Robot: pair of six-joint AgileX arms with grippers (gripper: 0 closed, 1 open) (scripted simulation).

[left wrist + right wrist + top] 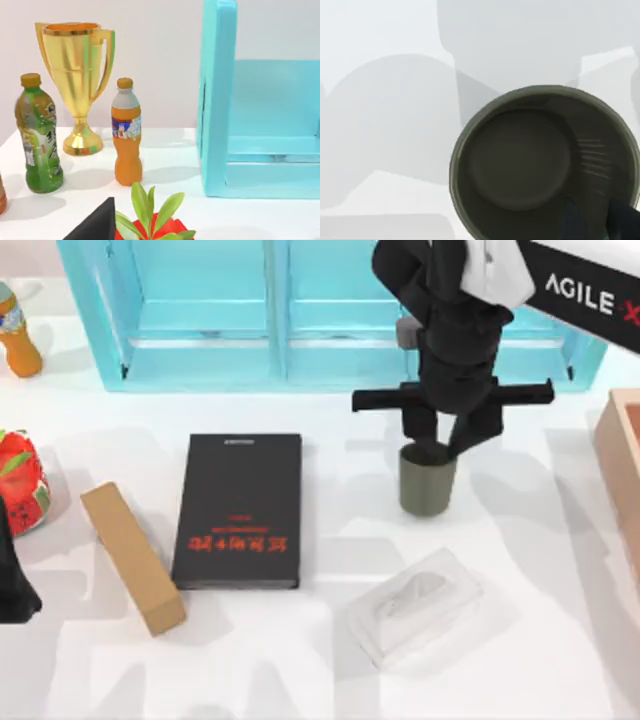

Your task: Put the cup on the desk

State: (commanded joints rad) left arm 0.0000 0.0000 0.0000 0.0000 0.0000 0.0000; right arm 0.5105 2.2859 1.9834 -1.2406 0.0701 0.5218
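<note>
The olive-green cup [427,485] stands upright on or just above the white desk [520,660], right of the table's middle and in front of the shelf. My right gripper [440,448] reaches down from above and is shut on the cup's rim. In the right wrist view I look straight into the cup [520,160], with dark fingertips [570,222] at its rim and the desk [380,100] below. My left arm [12,585] stays parked at the left edge.
A black book [237,510], a tan box [132,556] and a clear plastic box [415,605] lie left of and in front of the cup. The turquoise shelf [200,310] spans the back. A wooden tray [625,455] is at right, an orange bottle [126,135] and trophy [80,80] at far left.
</note>
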